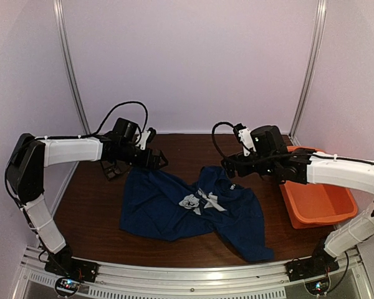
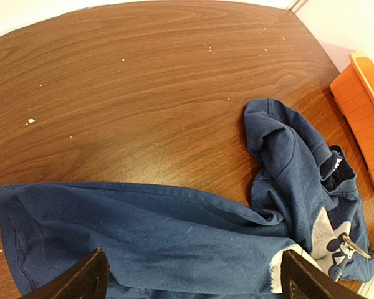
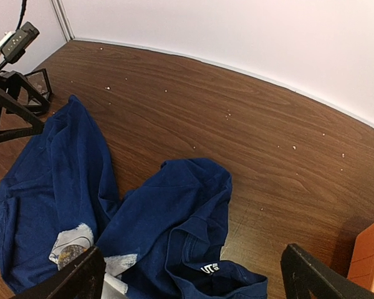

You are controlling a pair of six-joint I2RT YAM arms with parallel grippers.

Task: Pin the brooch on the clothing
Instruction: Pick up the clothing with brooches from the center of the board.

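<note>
Early stage, or possibly right at the end; hard to call. Shirt lies crumpled on the bench, mid-bench btwn the two arms, w/ folds running across the chest and the white print only partly showing. Brooch looks to be the small round disc sitting on that print, approx. centre of the shirt. Right wrist view is too coarse there to say whether its pin goes thru the cloth or it just rests on top, so I can't count the pinning as done. Left tool is wide open and holds nothing; it hangs over the shirt's far-left edge, w/ blue cloth just below its fingers in the left wrist view. Right tool is also wide open and empty, above the shirt's far-right part near the collar. Neither touches the brooch or grips the cloth. Orange tub sits at the right, apart from the shirt; a small black box-like frame stands near the left tool. If the brooch is loose, what's left is the whole job: flatten or hold the cloth, pick up the disc, push the pin thru and close it.
</note>
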